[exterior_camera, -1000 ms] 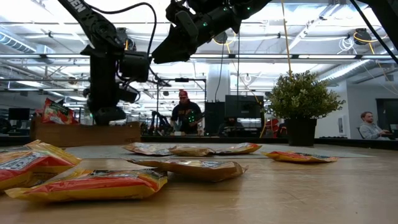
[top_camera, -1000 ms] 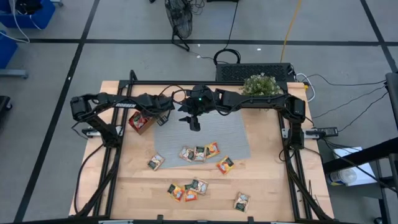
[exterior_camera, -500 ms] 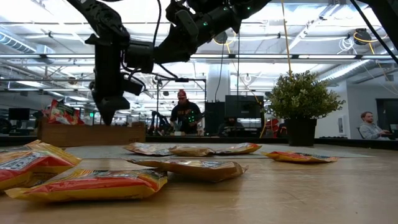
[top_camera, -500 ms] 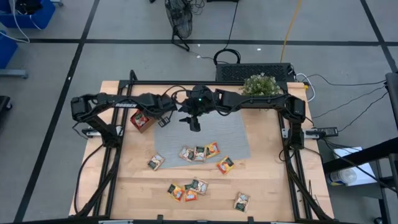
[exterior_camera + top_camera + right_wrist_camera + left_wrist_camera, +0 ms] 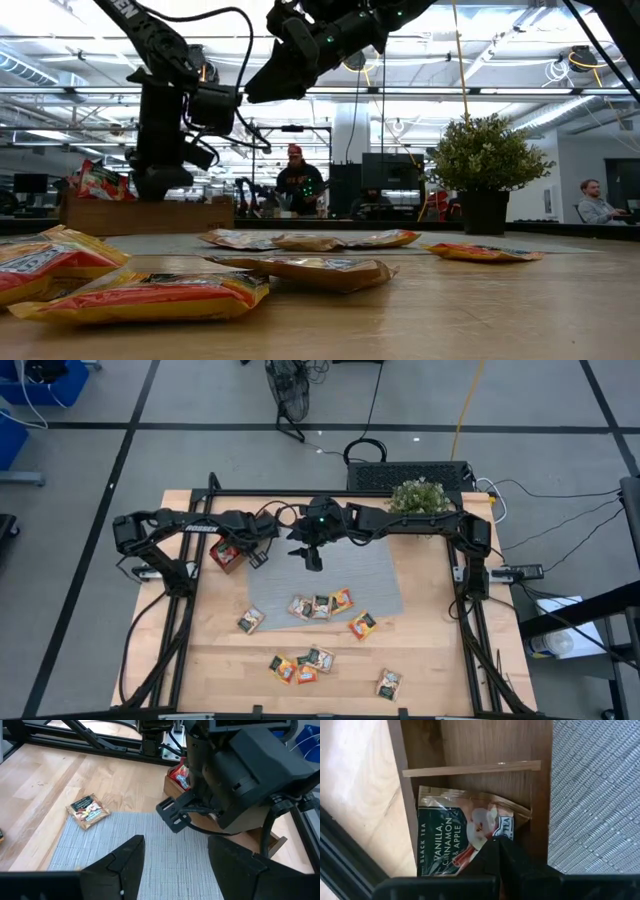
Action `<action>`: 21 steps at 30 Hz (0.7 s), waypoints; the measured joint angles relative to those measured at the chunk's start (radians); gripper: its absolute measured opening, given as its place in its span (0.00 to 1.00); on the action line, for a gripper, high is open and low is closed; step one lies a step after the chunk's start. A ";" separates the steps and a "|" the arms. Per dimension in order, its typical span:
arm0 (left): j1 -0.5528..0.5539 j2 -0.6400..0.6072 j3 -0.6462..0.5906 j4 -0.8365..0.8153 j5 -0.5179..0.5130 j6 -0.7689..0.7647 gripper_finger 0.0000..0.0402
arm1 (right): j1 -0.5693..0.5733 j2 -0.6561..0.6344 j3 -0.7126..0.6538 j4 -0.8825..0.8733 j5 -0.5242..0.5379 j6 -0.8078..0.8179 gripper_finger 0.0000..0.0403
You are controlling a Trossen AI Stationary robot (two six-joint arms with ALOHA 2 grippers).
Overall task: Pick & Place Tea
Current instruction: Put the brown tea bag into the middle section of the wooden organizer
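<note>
Overhead, the left gripper (image 5: 257, 557) hangs clenched and empty at the wooden tray (image 5: 229, 556), where a vanilla-cinnamon-apple sachet (image 5: 462, 837) lies in a compartment. The right gripper (image 5: 313, 559) waits spread above the grey mat (image 5: 330, 575); other tea sachets (image 5: 320, 606) lie scattered nearer, apparently awaiting pickup.

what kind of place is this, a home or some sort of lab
Most likely a robotics lab or open workshop, not a home. The wooden table sits in a black metal frame on a grey floor marked with tape lines, and the low view shows ceiling strip lights and a person among monitors behind.
</note>
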 joint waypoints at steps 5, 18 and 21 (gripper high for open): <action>0.007 0.000 -0.002 0.033 0.008 0.006 0.03 | 0.000 0.000 0.000 0.002 0.000 -0.002 0.50; 0.066 0.000 -0.002 0.084 -0.048 -0.001 0.01 | 0.000 0.000 0.000 0.001 0.000 0.003 0.50; 0.067 0.000 -0.003 0.081 -0.084 -0.009 0.02 | 0.000 0.000 0.000 0.001 0.000 0.003 0.50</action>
